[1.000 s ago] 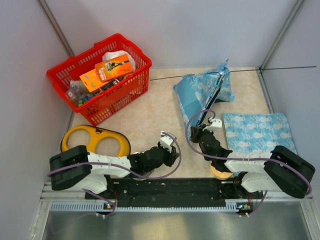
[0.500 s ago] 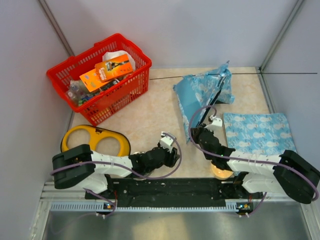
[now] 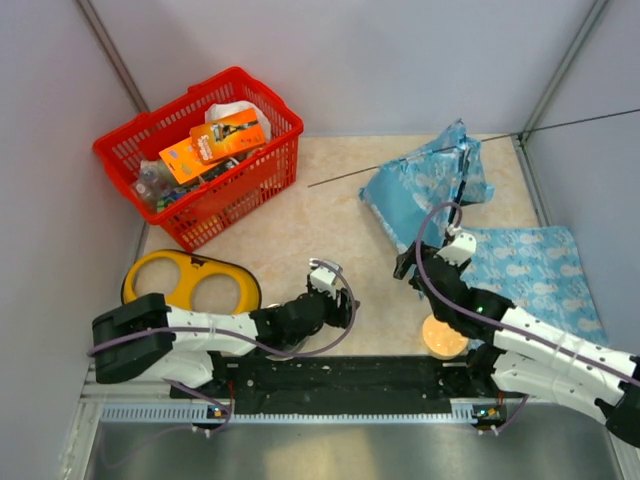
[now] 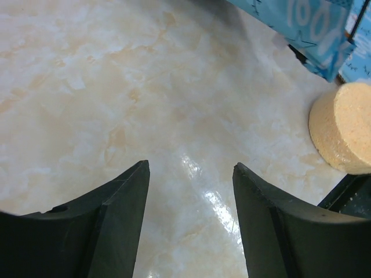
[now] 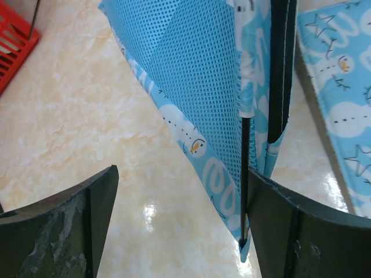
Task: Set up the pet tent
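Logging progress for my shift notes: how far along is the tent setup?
Done: nothing visible; the pet tent lies crumpled on the table. In hand: the right gripper, open, straddles its corner and pole tip; the left gripper, open, holds nothing. Left: raising the whole tent.

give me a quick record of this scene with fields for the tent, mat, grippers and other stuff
pet tent: collapsed and crumpled, far right, not standing
mat: flat, right side, nearer than the tent
left gripper: open, empty, over bare table
right gripper: open, tent's edge and a dark pole between the jaws
red basket: far left, full of items
other: yellow two-hole piece, tan disc at near edge
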Available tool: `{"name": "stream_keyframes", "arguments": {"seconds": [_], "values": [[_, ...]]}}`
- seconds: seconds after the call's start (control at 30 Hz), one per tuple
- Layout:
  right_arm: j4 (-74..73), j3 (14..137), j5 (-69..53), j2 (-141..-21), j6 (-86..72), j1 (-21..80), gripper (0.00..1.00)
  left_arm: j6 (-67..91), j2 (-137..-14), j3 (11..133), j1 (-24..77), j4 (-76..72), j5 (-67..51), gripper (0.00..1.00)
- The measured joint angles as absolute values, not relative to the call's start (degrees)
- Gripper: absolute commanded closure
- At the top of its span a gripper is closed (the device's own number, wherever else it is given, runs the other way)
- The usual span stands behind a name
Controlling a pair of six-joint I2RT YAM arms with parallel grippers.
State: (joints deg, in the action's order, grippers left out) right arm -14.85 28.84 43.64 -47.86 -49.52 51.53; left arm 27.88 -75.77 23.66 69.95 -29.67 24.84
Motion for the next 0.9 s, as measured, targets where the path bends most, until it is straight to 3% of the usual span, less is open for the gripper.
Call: {"name": "stream_keyframes", "arguments": {"seconds": [0.3,0.6,0.73,0.9], "values": [[-32.3,36.2,44.5,-44.2,-48.8,49.9,0.01,30.2,-70.0,23.7,70.0,-24.0,30.6,0.15],[-38.3,38.5,36.8,-43.5,-42.3,49.5,0.02,29.9,-65.3,25.7,69.9,-17.0,31.0,0.15],[-42.2,45.1,33.1,-48.5,-41.0,48.2,0.10,29.9,-64.1,26.3,69.9,-16.0,30.2,0.16],[-48.6,49.5,33.8,-54.7,-42.2,47.5,0.10,29.9,-64.5,26.5,69.9,-15.3,28.7,0.16]]}}
